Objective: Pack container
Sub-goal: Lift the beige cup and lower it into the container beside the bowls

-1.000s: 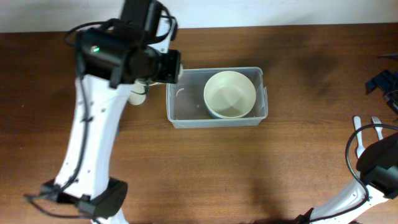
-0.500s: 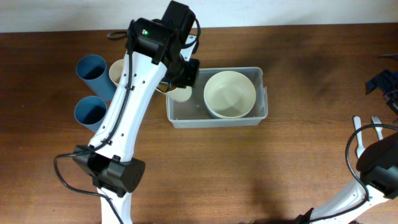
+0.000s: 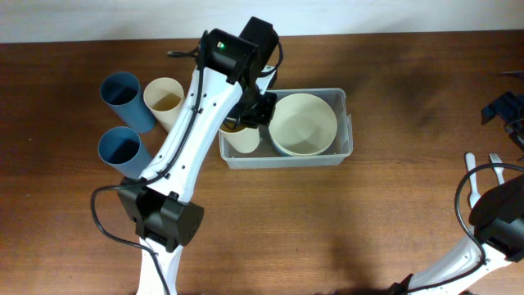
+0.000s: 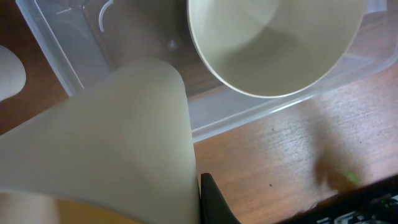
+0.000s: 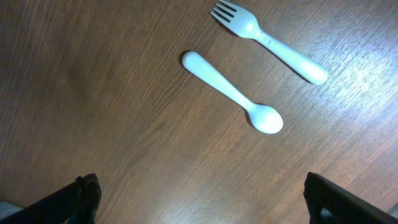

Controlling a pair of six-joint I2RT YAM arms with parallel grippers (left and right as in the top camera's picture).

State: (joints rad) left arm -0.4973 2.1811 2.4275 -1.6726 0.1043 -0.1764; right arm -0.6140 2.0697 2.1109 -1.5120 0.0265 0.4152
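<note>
The clear plastic container (image 3: pixel 345 98) lies in the middle of the table, with a cream bowl (image 3: pixel 303 124) in its right half. The same bowl (image 4: pixel 273 43) and container wall (image 4: pixel 56 50) show in the left wrist view. My left gripper (image 4: pixel 155 208) is shut on a cream cup (image 3: pixel 241 139), held at the container's left end. Whether the cup touches the floor I cannot tell. The cup (image 4: pixel 106 143) fills the left wrist view beside one black finger (image 4: pixel 214 202). Far right, my right gripper (image 5: pixel 208 205) stands open over bare wood.
Two blue cups (image 3: pixel 123 94) (image 3: pixel 121 146) and another cream cup (image 3: pixel 164 98) stand left of the container. A white spoon (image 5: pixel 233 93) and fork (image 5: pixel 267 37) lie on the wood ahead of the right gripper, near the table's right edge.
My left arm has swung right with the cream cup, from beside the container's left wall to its left end. The right arm has not moved.
</note>
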